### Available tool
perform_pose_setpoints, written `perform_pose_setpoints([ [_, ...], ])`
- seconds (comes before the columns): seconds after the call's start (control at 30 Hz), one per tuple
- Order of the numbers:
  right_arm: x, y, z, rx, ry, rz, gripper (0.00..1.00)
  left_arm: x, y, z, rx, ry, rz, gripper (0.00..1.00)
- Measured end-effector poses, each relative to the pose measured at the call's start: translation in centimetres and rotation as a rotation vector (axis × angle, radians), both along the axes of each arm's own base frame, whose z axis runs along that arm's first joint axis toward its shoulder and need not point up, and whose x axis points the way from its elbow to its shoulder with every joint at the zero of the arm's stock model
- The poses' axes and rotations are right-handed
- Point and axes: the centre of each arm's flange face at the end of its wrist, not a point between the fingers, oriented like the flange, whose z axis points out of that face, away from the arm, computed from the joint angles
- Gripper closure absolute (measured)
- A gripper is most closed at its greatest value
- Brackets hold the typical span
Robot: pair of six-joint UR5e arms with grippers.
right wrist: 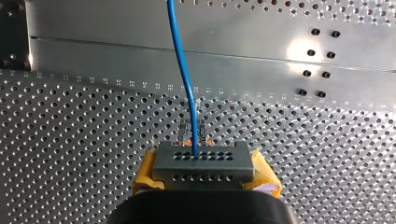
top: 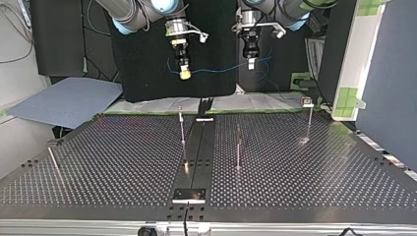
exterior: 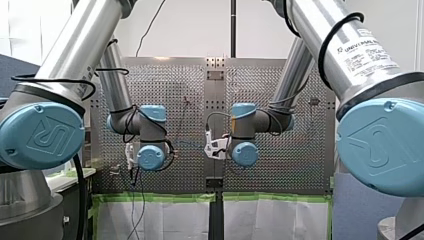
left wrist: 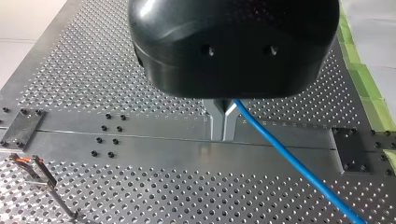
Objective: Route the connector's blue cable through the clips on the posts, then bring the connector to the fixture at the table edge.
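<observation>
In the right wrist view my right gripper (right wrist: 204, 176) is shut with its yellow pads on the grey connector (right wrist: 203, 161). The blue cable (right wrist: 183, 70) leaves the connector's face and runs ahead over the table. My left gripper (left wrist: 223, 125), black with metal fingers, is shut on the blue cable (left wrist: 289, 161), which trails off to one side. In the top view both grippers hang high above the table's far edge: my right gripper (top: 185, 73) at the left and my left gripper (top: 251, 63) at the right. The cable (top: 221, 69) sags between them.
Thin posts stand on the perforated table (top: 123, 162): one (top: 182, 125) left of the centre strip, one (top: 238, 150) right of it, and one with a clip (top: 308, 102) at the far right. A black plate (top: 189, 195) sits at the near edge. A slanted rod (top: 53, 160) lies at the left.
</observation>
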Motion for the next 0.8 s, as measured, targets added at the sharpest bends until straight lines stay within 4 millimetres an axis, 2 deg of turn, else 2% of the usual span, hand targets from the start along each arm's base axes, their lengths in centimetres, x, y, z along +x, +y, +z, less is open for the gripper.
perform_pose_setpoints([
  [0.37, 0.0, 0.0, 0.0, 0.0, 0.0, 0.0, 1.0, -0.1, 0.0, 0.0, 0.003, 0.006, -0.001, 1.0],
  [0.5, 0.0, 0.0, -0.1, 0.002, 0.001, -0.001, 1.0, -0.9, 0.2, -0.4, 0.018, 0.03, -0.016, 1.0],
  [0.63, -0.5, 0.4, -1.5, 0.029, 0.025, -0.001, 1.0, -2.0, 0.6, -1.0, 0.036, 0.059, -0.026, 1.0],
  [0.8, -0.8, 0.7, -2.6, 0.046, 0.041, -0.001, 1.0, -2.3, 0.8, -1.1, 0.04, 0.066, -0.027, 1.0],
])
